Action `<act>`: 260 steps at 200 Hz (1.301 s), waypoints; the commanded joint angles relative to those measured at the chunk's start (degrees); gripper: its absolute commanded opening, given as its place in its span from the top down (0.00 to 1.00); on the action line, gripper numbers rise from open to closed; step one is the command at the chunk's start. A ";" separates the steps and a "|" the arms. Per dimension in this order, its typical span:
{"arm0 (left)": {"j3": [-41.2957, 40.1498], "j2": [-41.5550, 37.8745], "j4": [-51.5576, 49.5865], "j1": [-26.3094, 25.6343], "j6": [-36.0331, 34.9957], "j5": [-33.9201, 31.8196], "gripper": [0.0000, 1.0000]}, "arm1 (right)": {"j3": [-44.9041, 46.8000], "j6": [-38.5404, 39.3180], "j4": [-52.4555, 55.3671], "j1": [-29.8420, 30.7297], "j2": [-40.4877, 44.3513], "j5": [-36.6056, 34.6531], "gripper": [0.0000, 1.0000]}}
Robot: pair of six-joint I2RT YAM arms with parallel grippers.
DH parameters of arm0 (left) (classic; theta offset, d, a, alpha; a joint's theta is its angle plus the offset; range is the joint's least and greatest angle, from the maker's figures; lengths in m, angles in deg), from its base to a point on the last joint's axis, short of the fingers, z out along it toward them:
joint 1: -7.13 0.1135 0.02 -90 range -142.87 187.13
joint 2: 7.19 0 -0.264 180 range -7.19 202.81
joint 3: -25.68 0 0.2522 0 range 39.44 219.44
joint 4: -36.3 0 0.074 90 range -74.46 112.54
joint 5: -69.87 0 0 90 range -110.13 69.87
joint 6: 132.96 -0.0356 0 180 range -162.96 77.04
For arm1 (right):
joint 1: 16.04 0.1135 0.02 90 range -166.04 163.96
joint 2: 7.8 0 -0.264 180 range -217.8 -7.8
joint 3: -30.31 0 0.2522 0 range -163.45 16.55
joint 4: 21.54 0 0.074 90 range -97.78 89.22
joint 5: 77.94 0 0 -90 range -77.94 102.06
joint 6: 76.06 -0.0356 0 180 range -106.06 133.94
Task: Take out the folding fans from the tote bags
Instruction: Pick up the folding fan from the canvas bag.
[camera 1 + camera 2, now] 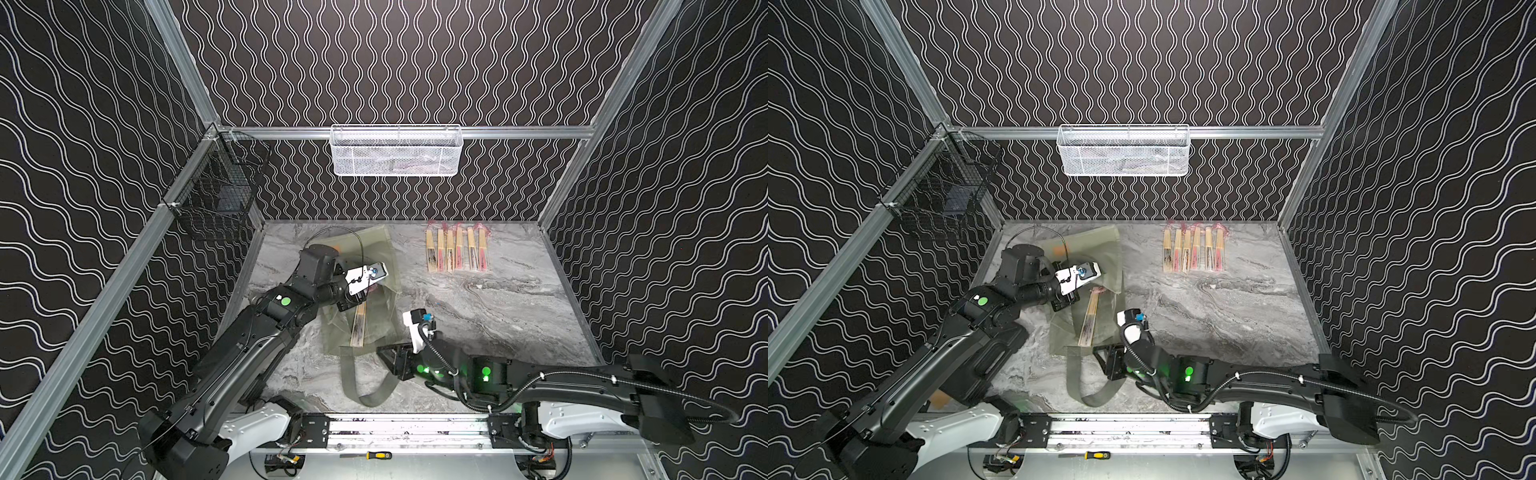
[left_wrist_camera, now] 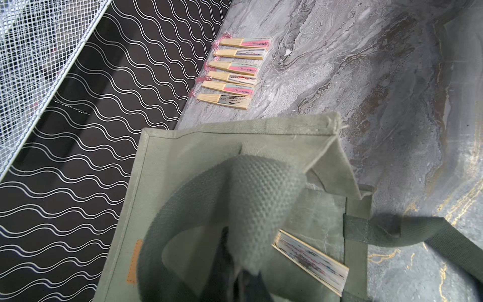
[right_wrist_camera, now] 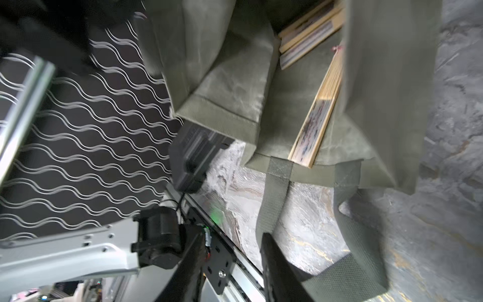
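Left jaws on strap point(image 2: 256, 188) (fan point(image 2: 311, 257) below)

Top views: even overhead light, sharp, soft shadows under the arms point(image 1: 249, 353), wide-angle splay at the edges. Left wrist view: bag strap point(image 2: 248, 196) too close and soft, fan point(image 2: 311, 258) smeared. Right wrist view: dimmer, motion blur throughout.

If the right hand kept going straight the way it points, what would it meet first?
Most likely the bag at its open rim, with the fan inside just beyond; depth is unclear.
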 commanded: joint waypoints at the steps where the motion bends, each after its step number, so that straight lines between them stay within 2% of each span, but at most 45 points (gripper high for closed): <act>1: 0.63 0.22 2.50 0.14 0.61 0.49 1.00 | -2.41 2.75 -1.58 1.00 -3.44 -4.07 0.62; 65: 0.99 0.14 2.47 0.12 1.33 0.16 1.00 | -5.42 10.18 -5.52 -0.42 -15.31 -10.23 0.63; 113: 0.83 -0.03 2.52 0.14 1.12 -0.13 1.00 | -7.92 14.06 -6.28 -9.39 -20.97 -4.03 0.64; 178: 0.65 -0.30 2.44 -0.06 0.98 0.95 1.00 | -8.97 18.00 -6.67 -21.01 -22.89 2.14 0.65; 213: 0.73 -0.10 2.16 -0.07 1.01 1.20 1.00 | -9.75 17.86 -6.13 -19.95 -23.07 7.18 0.61; 260: 0.82 0.35 2.27 -0.42 1.25 0.94 1.00 | -9.52 17.21 -6.27 -15.56 -25.50 1.39 0.56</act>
